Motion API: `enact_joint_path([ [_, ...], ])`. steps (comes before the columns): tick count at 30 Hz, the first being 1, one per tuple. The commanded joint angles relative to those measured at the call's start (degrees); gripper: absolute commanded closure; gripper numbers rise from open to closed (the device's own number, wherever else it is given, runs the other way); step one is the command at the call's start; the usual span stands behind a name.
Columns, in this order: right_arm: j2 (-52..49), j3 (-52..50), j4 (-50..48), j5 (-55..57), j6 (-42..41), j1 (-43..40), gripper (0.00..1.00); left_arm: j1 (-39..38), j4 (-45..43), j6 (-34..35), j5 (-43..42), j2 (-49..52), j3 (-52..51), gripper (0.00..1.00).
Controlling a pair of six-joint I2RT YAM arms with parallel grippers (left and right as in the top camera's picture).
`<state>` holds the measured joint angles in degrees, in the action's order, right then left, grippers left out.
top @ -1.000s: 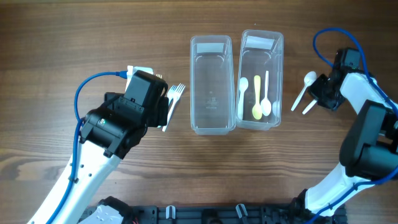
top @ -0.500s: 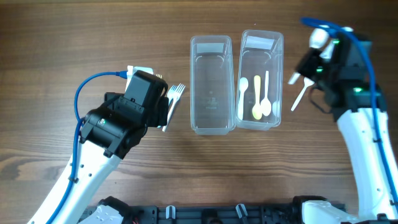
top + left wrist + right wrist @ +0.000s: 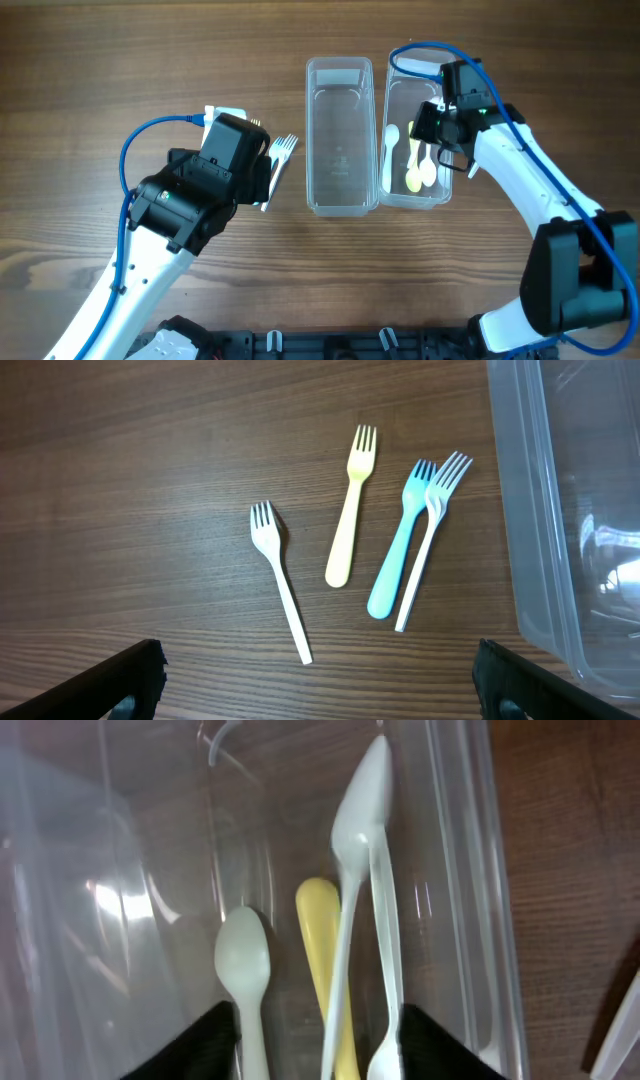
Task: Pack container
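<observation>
Containers sat side by side at mid-table in the overhead view: the left container (image 3: 312, 140) was bare, the right container (image 3: 392, 100) held spoons, so sorting by type seemed intended. The right gripper (image 3: 440, 125) hung over the spoon box, while the left arm hovered over the forks (image 3: 282, 150) beside the bare box.

At the left wrist, the left gripper (image 3: 318, 660) was spread wide and grasped nothing. Below it lay a short white fork (image 3: 278, 575), a yellow fork (image 3: 350, 510), and a blue fork (image 3: 398, 540) touching a long white fork (image 3: 432, 530), probably its next picks.

At the right wrist, a white spoon (image 3: 360, 810) slanted down between partly parted fingers (image 3: 205, 1040) over a yellow spoon (image 3: 322, 930). It was being freed.
</observation>
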<state>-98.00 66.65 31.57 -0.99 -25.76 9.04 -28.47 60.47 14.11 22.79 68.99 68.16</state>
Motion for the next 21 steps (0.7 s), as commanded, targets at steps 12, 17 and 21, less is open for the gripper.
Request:
enact_joint_path([
  [12,5.3,0.2,-1.0,5.6,-1.2,-14.5,0.40,0.3,0.0,0.7,-0.3,-0.3,0.4,0.00],
  [17,-1.4,0.2,-2.4,6.6,-1.2,-16.1,0.40,0.3,0.0,0.7,-0.3,-0.3,0.4,0.00],
  [21,-6.6,0.2,-2.8,7.5,-1.2,-16.4,0.40,0.3,0.0,0.7,-0.3,-0.3,0.4,0.00],
])
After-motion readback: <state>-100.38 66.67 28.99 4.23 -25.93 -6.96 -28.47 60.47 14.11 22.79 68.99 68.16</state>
